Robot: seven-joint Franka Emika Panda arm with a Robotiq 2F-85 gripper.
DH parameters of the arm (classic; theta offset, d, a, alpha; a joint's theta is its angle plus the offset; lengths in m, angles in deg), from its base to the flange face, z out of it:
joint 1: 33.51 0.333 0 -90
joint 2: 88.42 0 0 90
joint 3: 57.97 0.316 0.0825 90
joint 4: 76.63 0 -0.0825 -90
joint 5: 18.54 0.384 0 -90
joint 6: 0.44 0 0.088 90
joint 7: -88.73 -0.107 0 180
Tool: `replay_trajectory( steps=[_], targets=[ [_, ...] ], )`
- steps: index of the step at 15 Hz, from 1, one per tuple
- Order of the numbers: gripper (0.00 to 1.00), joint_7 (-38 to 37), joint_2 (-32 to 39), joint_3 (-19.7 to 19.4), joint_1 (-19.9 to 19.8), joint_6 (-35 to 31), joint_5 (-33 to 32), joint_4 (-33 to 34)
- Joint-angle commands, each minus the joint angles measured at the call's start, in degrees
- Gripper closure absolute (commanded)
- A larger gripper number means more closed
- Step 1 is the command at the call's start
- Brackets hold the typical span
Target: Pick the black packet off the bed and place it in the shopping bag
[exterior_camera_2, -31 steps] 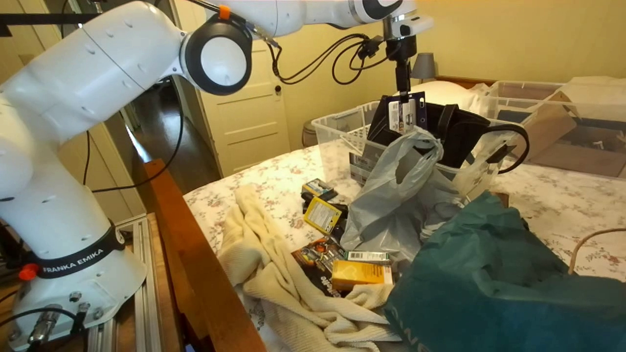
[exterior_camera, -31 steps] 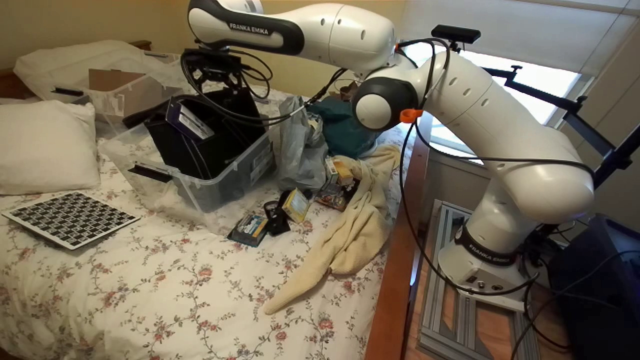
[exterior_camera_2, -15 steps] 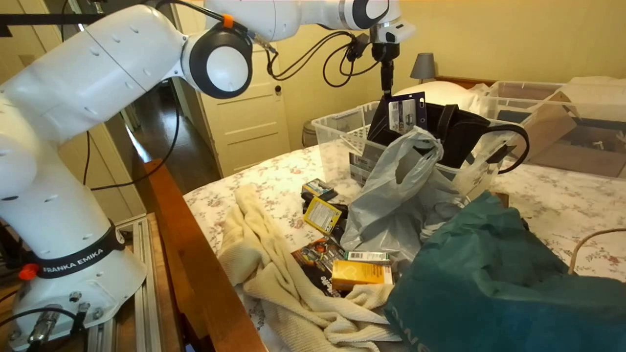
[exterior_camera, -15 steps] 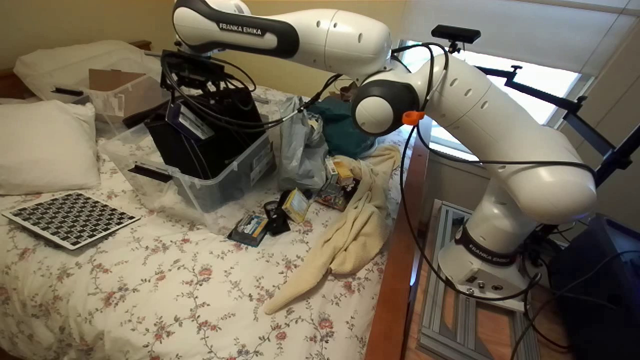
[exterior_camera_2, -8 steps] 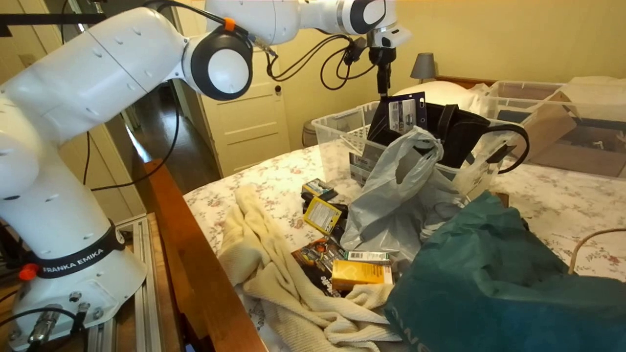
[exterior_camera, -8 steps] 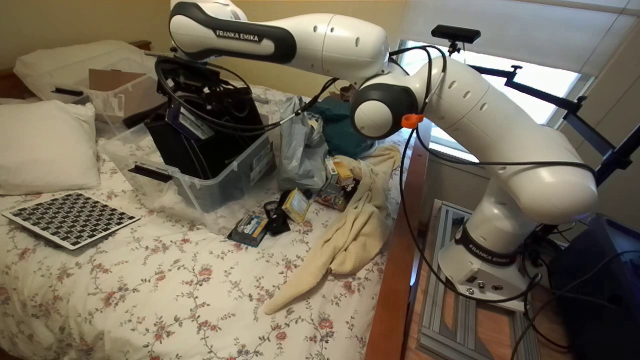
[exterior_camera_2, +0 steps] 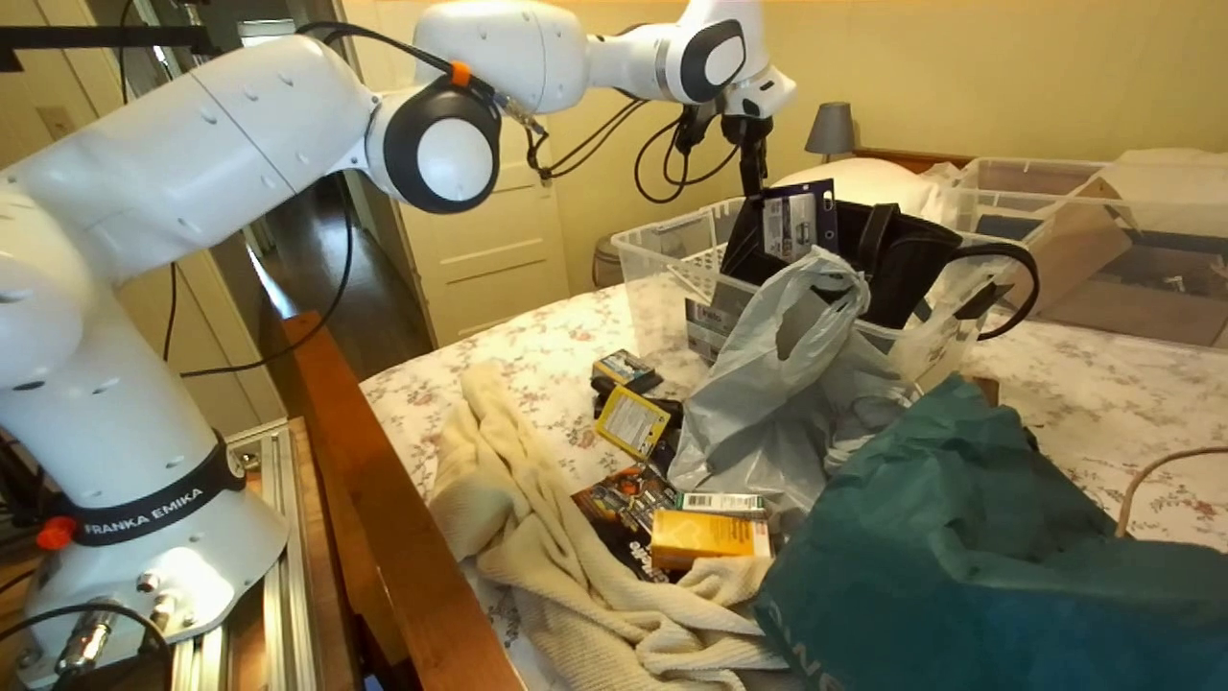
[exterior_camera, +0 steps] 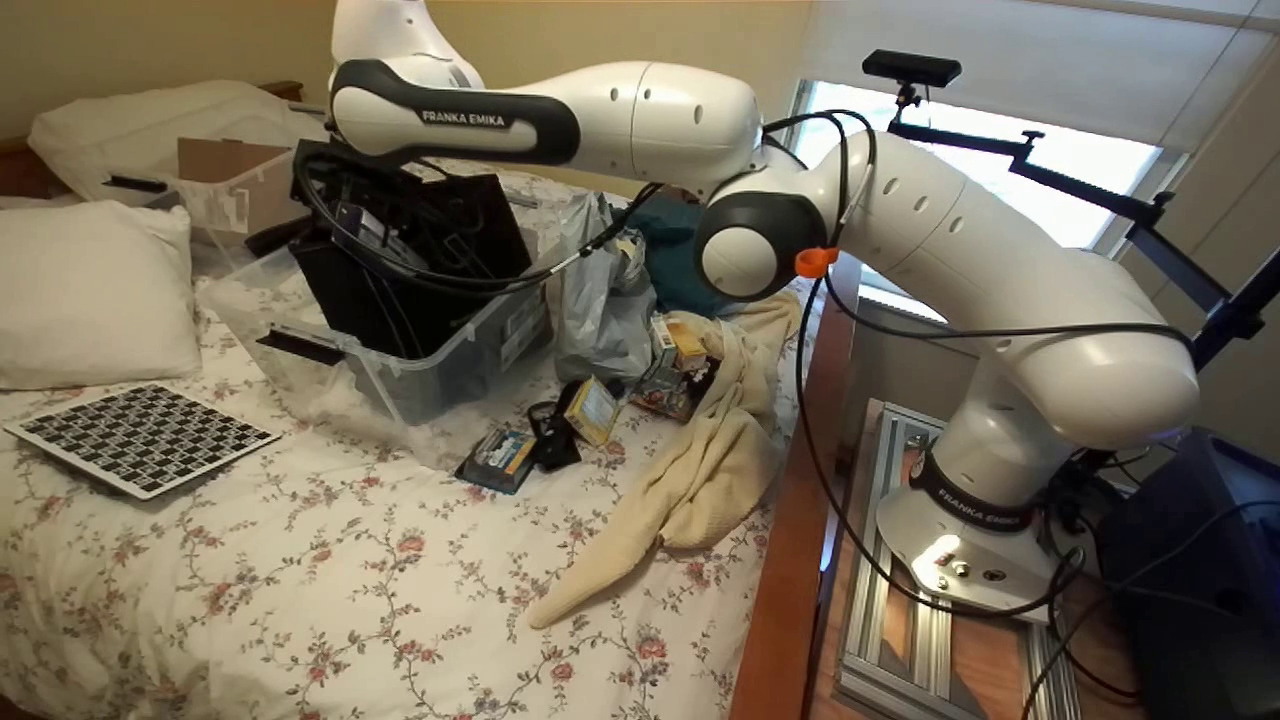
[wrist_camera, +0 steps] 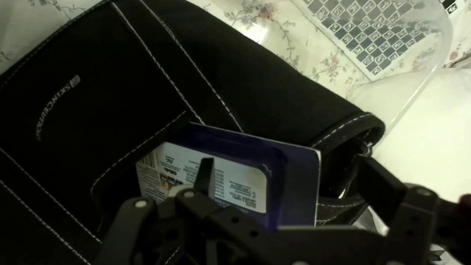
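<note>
The black two-fingered gripper (wrist_camera: 285,162) hangs with its jaws spread wide above a flat, dark blue, white-labelled packet (wrist_camera: 246,176); the wrist view is dim, so whether either jaw touches it is hard to say. The packet sits tilted in the mouth of the large black soft-sided shopping bag (wrist_camera: 154,103) with white stitching, one end sticking up past the bag's edge. That bag leans inside a clear plastic tub (exterior_camera: 450,375), rising over its rim. Just beside the tub stands a pale grey-blue plastic bag (exterior_camera_2: 767,413). Farther out on the floral-covered bed (exterior_camera: 400,600), a small yellow box (exterior_camera_2: 631,422) and a crumpled cream blanket (exterior_camera: 690,480) lie toward the wooden edge (exterior_camera: 790,570), with a dark teal bag (exterior_camera_2: 959,537) beside the blanket. Off the tub's black-handled end, a black-and-white checkered board (exterior_camera: 140,440) lies just beside a white pillow (exterior_camera: 95,300).
</note>
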Motion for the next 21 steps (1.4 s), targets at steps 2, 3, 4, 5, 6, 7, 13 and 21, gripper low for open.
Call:
replay_trajectory(
  steps=[2, 3, 4, 5, 6, 7, 13, 21],
  targets=[
    [0.36, -2.3, 1.0, -3.15, 1.17, -2.81, -1.79, -0.91],
    [0.44, -2.87, 1.17, -3.83, 1.33, -2.9, -2.07, -0.86],
    [0.52, -3.46, 1.27, -4.24, 1.4, -3.02, -2.19, -0.82],
    [0.58, -4.37, 1.3, -4.53, 1.46, -3.24, -2.12, -0.74],
    [0.64, -5.82, 1.25, -4.76, 1.47, -3.5, -1.95, -0.66],
    [0.72, -7.43, 1.11, -4.89, 1.45, -3.41, -1.76, -0.74],
    [0.95, -20.7, 0.06, -6.53, 1.55, 1.07, -2.03, -1.65],
    [1.0, -33.69, -1.55, -5.22, 0.26, 8.43, -0.7, -1.59]
  ],
)
